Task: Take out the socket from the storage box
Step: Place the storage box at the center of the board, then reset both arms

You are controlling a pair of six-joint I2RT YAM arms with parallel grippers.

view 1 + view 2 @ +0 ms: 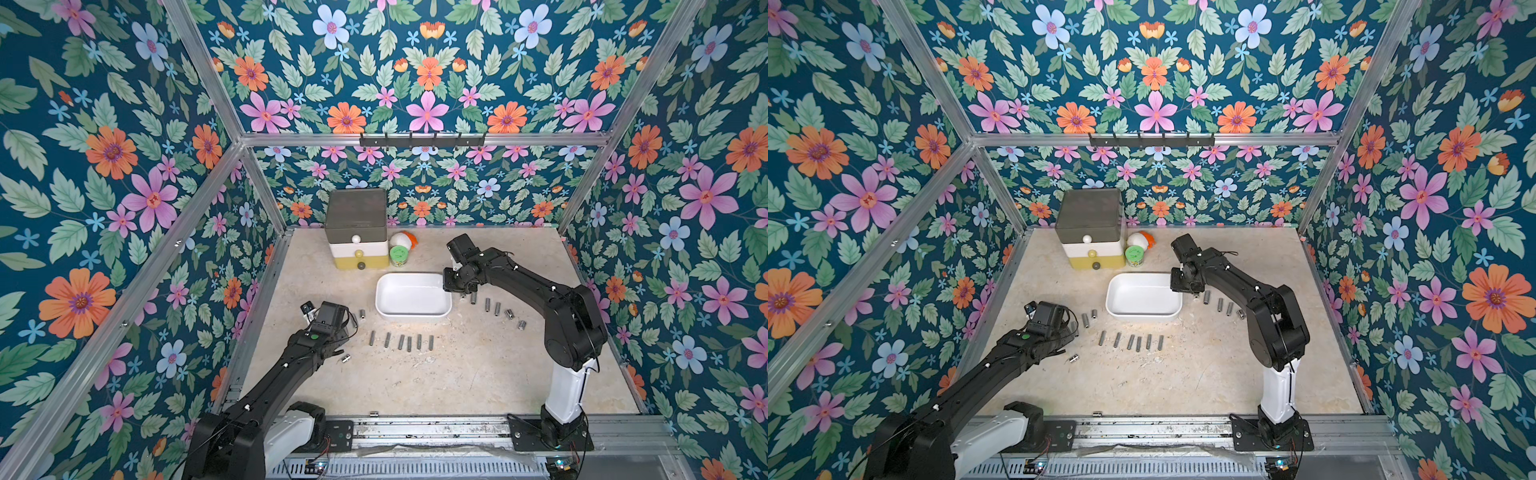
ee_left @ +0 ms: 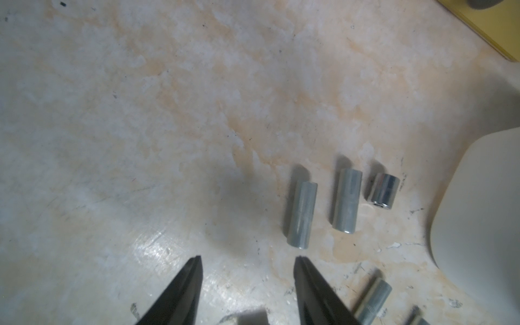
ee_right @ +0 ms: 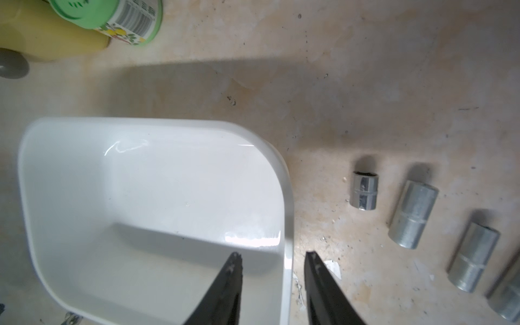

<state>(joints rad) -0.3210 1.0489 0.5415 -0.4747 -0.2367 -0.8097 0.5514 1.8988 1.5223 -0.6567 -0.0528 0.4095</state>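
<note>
Our right gripper (image 3: 273,254) hangs with jaws apart and empty, one finger over the inside of the box (image 3: 140,121) and one outside it, the wall under the gap; since the box shows nothing inside, we judge the emptying all but done. Just past the outer finger a short socket (image 3: 365,191) heads a row on the table (image 3: 365,84). Our left gripper (image 2: 247,257) is likewise parted and empty, three sockets (image 2: 302,215) just ahead of its tips, well away from the box, probably so the arms don't crowd
</note>
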